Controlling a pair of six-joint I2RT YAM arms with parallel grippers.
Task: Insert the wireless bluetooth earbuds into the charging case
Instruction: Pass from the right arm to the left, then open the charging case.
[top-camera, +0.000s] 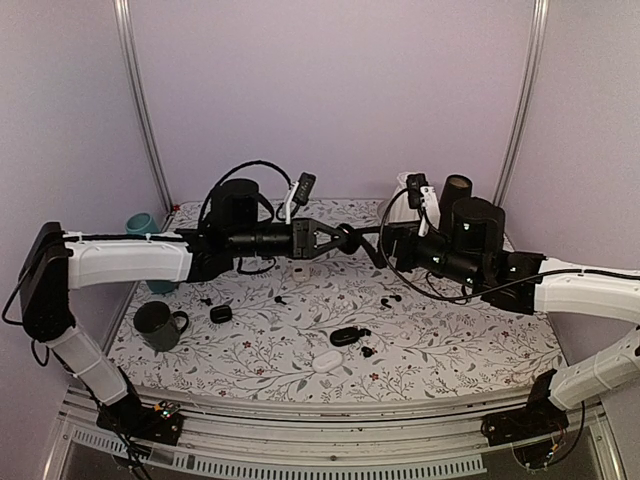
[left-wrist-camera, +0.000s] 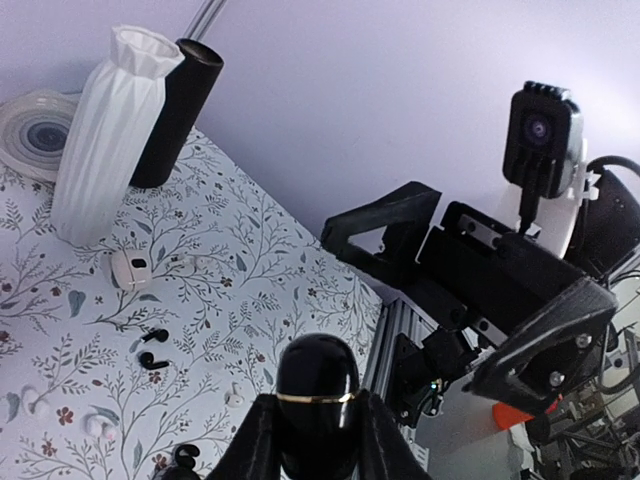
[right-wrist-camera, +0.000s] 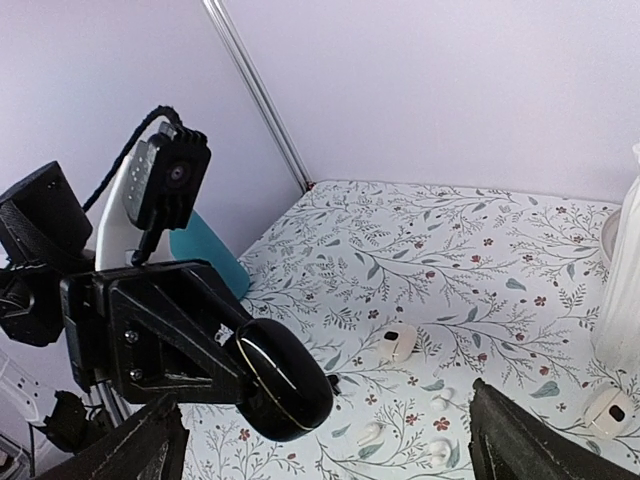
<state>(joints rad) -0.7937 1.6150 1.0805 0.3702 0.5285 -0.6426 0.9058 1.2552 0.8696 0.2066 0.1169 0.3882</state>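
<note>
Our left gripper (left-wrist-camera: 318, 425) is clamped tight on the charging case (left-wrist-camera: 318, 390), a glossy black pebble held up off the table with its lid shut (a thin gold seam runs around it). Opposite, our right gripper (right-wrist-camera: 325, 420) faces the case with jaws spread wide and nothing in them. A pair of black earbuds (left-wrist-camera: 151, 349) lies on the floral cloth (left-wrist-camera: 250, 300) below, well apart from the case and near a small white case (left-wrist-camera: 130, 269). We judge the handover to the right gripper is in hand. Next, the right fingers must close on the case before the left lets it go.
</note>
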